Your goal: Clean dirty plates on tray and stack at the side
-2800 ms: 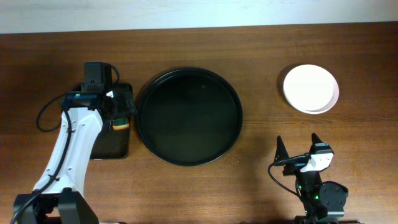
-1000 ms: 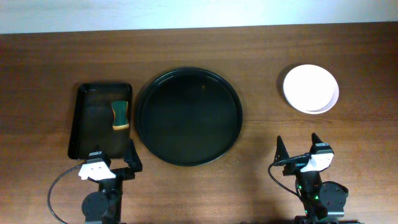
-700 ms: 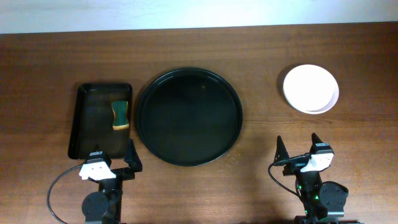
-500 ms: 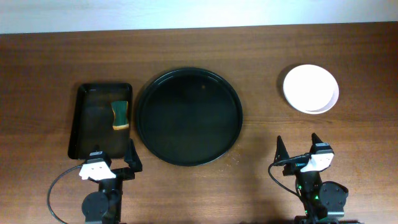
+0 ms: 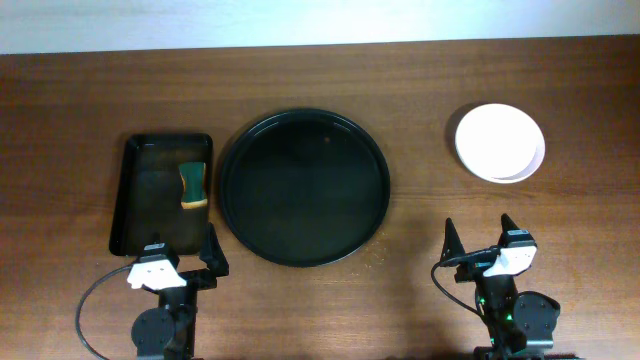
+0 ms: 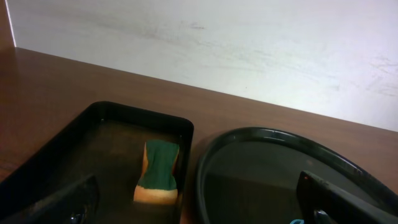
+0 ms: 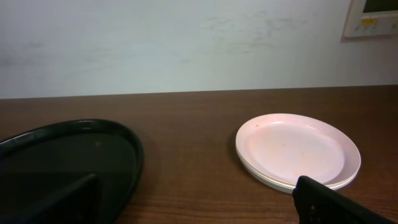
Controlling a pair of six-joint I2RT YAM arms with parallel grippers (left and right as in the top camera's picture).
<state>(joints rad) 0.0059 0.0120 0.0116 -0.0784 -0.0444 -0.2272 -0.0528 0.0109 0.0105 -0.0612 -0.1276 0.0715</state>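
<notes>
Left gripper [image 5: 182, 250] here: my fingers are spread wide, holding nothing. Ahead and a touch left, a green-and-yellow sponge [image 6: 158, 171] lies in the rectangular black tray [image 6: 140, 112]. My right gripper [image 5: 480, 238] gapes empty too. The stacked pale pink round plates [image 7: 298, 149] sit ahead to its right, with the big round black tray [image 5: 304, 187] ahead between both grippers.

A wide strip of counter [image 5: 420, 200] lies between the round tray [image 5: 304, 187] and the plates [image 5: 500, 142]. The small tray [image 5: 150, 200] sits just beside the round one.
</notes>
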